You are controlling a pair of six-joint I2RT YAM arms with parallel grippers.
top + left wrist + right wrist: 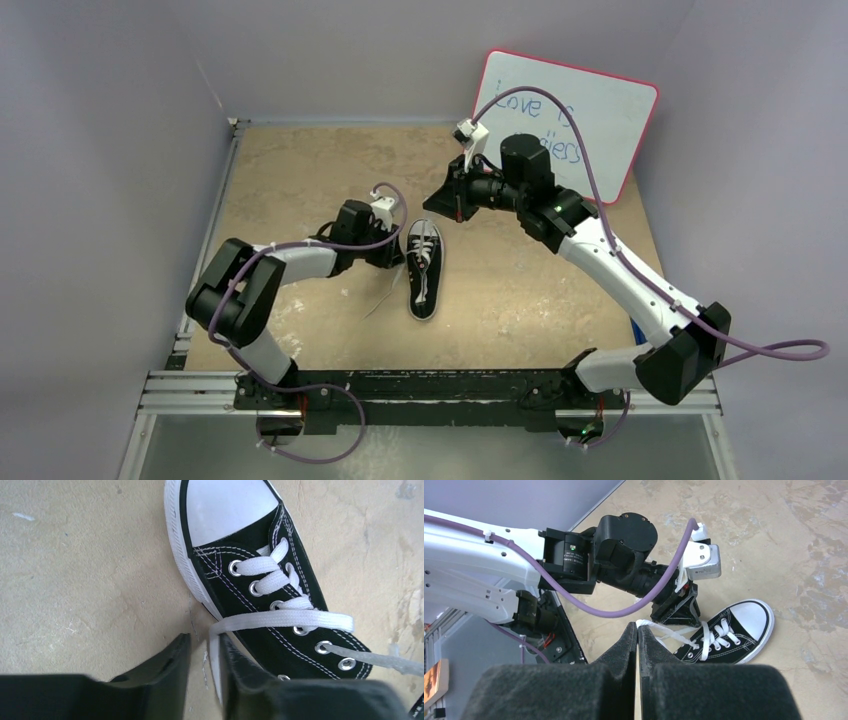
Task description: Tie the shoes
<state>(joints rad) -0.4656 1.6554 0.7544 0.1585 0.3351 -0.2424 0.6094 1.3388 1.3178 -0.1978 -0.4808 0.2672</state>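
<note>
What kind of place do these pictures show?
Probably a robotics lab: white-and-black robot arms bolted to a metal rail, plain grey walls around a scuffed tan tabletop, a pink-framed whiteboard leaning behind.

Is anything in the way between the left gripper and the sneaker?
Nothing visible. The left gripper sits beside the sneaker, and a white lace runs from it into the gap between the fingers.

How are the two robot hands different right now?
The right gripper is pinched shut on a white lace; the left gripper shows a gap, a lace strand running through it. The left gripper sits close beside the sneaker; the right gripper is held farther off. Both have black two-finger jaws.
</note>
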